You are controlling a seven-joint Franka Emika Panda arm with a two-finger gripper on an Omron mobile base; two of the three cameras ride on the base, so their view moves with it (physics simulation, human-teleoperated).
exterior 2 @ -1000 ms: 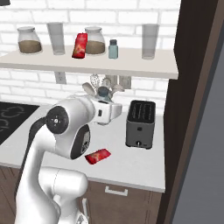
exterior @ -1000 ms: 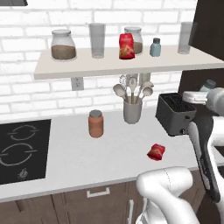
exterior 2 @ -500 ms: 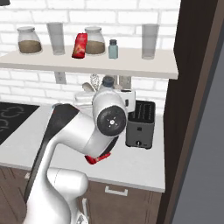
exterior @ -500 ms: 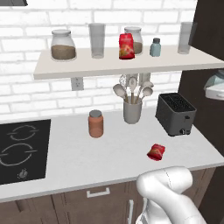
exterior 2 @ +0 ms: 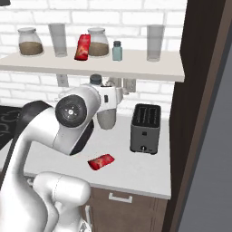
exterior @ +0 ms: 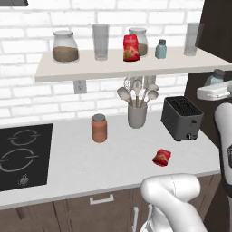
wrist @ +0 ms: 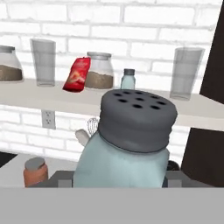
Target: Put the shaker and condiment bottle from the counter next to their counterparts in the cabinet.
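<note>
The pale blue shaker (wrist: 124,151) with its grey perforated cap stands upright and close in the hand view, and my gripper (wrist: 120,177) is shut on its body. It shows in the left base view as the held shaker (exterior: 218,76) at the right edge, just below shelf height, and in the right base view as the held shaker (exterior 2: 95,80). The red condiment bottle (exterior: 161,157) (exterior 2: 100,161) lies on its side on the counter. On the off-white cabinet shelf (exterior: 113,69) stand the counterparts: a red bottle (exterior: 131,48) (wrist: 77,74) and a blue shaker (exterior: 161,49) (wrist: 128,78).
A dark toaster (exterior: 182,118), a utensil holder (exterior: 137,113) and an orange-brown jar (exterior: 99,128) stand on the counter, with a stove top (exterior: 22,154) at the left. Glass jars and tall glasses (exterior: 100,41) share the shelf. A dark cabinet wall (exterior 2: 204,90) rises on the right.
The arm's elbow has swung across in front of the counter while the hand, still holding the shaker, stays high near the shelf's right end. The red bottle on the counter has not moved.
</note>
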